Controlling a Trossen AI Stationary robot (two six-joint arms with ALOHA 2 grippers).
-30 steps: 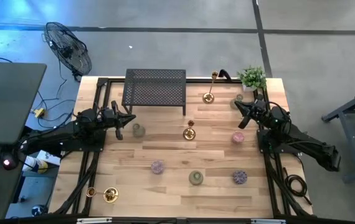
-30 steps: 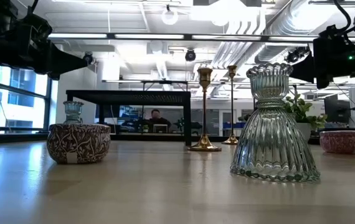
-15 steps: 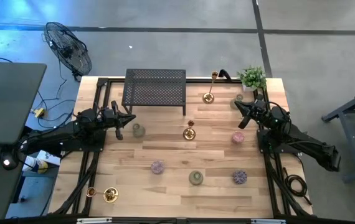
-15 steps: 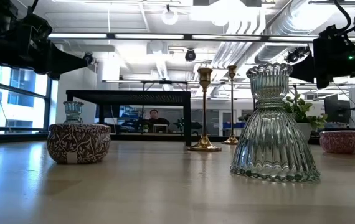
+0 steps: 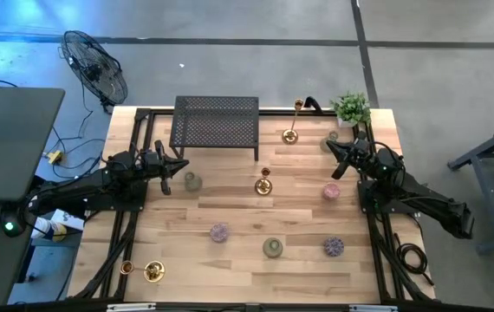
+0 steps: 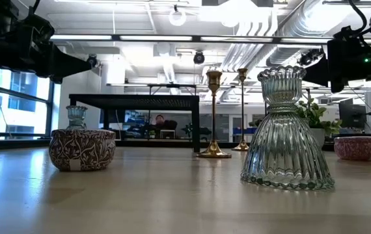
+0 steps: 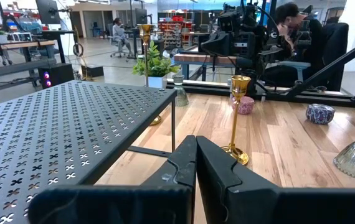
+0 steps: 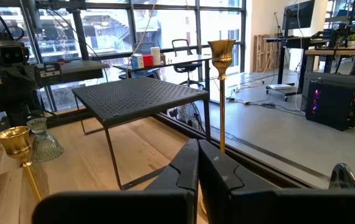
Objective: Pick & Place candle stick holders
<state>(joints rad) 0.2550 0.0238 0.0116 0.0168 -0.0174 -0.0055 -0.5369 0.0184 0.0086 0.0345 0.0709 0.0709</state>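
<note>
Three gold candlesticks show in the high view: one at the far right [image 5: 291, 134], one mid-table [image 5: 264, 185], one at the near left corner [image 5: 150, 271]. Small round holders stand apart on their bases: a glass one [image 5: 193, 181], a purple one [image 5: 219, 232], a green one [image 5: 272, 248], a purple one [image 5: 333, 247], a pink one [image 5: 331, 191] and a glass one [image 5: 334, 137]. My left gripper [image 5: 181, 165] is shut and empty beside the left glass holder. My right gripper [image 5: 330, 146] is shut and empty near the far-right glass holder. Both wrist views show the fingers closed together: left [image 7: 195, 149], right [image 8: 197, 152].
A black mesh rack [image 5: 215, 124] stands at the table's far middle. A small potted plant [image 5: 351, 108] is at the far right corner. Bare wood lies along the near edge [image 5: 256, 282]. A person sits in the room beyond the table [image 6: 158, 121].
</note>
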